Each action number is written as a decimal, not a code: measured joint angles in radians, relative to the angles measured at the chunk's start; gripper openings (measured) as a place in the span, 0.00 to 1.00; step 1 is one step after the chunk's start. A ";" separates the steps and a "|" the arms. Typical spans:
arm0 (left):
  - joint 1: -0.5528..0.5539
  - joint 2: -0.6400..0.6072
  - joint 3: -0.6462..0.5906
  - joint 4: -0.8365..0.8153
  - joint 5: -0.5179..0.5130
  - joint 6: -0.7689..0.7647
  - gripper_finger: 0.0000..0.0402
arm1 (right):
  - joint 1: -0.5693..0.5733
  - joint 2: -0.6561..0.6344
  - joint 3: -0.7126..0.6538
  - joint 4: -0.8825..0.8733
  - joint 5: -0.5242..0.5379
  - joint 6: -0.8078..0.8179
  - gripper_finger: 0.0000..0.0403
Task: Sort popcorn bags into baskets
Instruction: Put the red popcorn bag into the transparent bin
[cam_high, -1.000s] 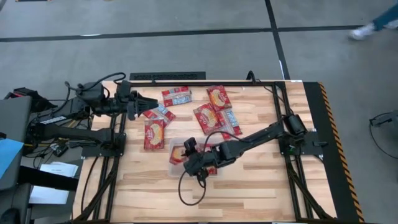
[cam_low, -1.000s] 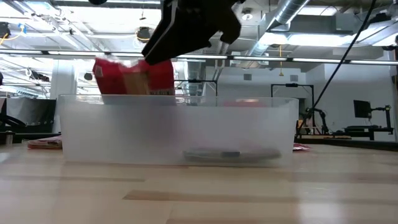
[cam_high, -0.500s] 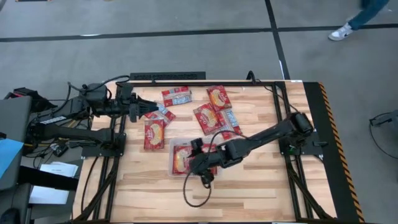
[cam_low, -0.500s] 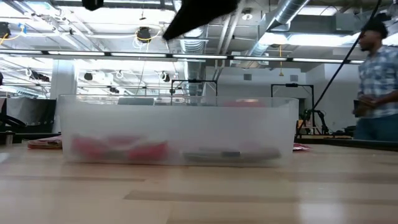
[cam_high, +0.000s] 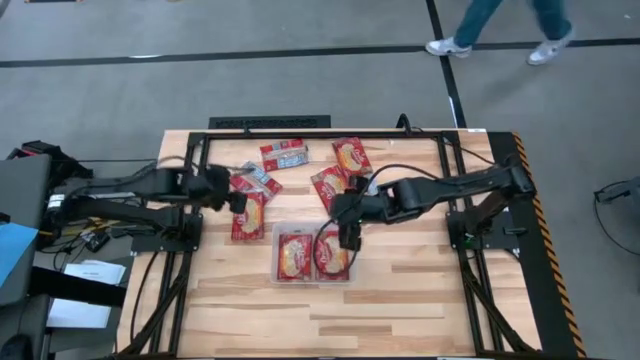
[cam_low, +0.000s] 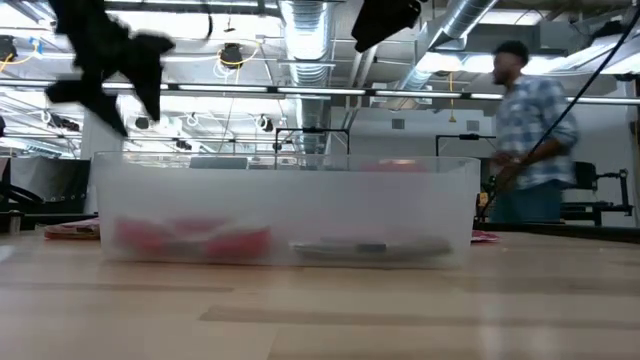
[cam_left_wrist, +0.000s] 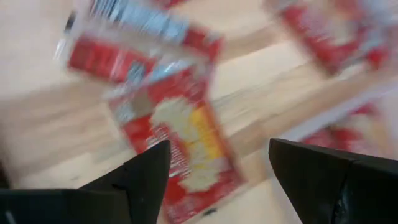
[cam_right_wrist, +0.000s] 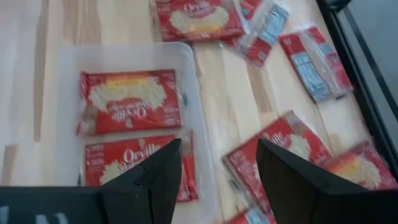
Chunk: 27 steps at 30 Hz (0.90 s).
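Note:
The clear tray (cam_high: 276, 232) sits in the table's middle with two red popcorn bags lying flat in it, side by side (cam_high: 292, 256) (cam_high: 332, 256), also seen in the right wrist view (cam_right_wrist: 130, 99) (cam_right_wrist: 134, 165). My right gripper (cam_high: 342, 210) (cam_right_wrist: 217, 180) hangs open above the tray's far right corner, holding nothing. My left gripper (cam_high: 230, 195) (cam_left_wrist: 217, 180) is open over a loose red bag (cam_high: 247, 215) (cam_left_wrist: 186, 149) that lies flat on the wood left of the tray. Its fingers hang well above the bag without touching it.
Several loose bags lie flat on the far half of the table (cam_high: 283, 153) (cam_high: 352, 155) (cam_high: 330, 187) (cam_high: 256, 180). The near half is bare wood (cam_high: 330, 320). A person (cam_low: 530, 140) walks behind the table; a cable (cam_high: 345, 240) hangs from my right arm over the tray.
My right gripper let go of a red bag, which dropped flat into the tray's left half, then rose and drew back toward the far right, over the loose bags. My left gripper moved down and toward the near edge, over the bag left of the tray.

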<state>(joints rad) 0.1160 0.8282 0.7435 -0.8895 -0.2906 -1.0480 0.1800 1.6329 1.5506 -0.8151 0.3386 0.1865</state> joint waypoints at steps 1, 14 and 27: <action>-0.002 -0.001 -0.050 0.035 0.001 -0.025 0.65 | 0.000 0.001 0.000 0.007 0.000 -0.001 0.57; -0.004 -0.040 -0.463 0.435 -0.018 -0.285 0.65 | 0.007 0.010 -0.037 -0.021 -0.028 -0.054 0.56; -0.011 -0.025 -0.511 0.536 -0.017 -0.316 0.65 | 0.007 0.010 -0.041 -0.016 -0.053 -0.065 0.55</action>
<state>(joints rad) 0.1047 0.8030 0.2326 -0.3534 -0.3075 -1.3637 0.1871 1.6428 1.5101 -0.8307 0.2855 0.1219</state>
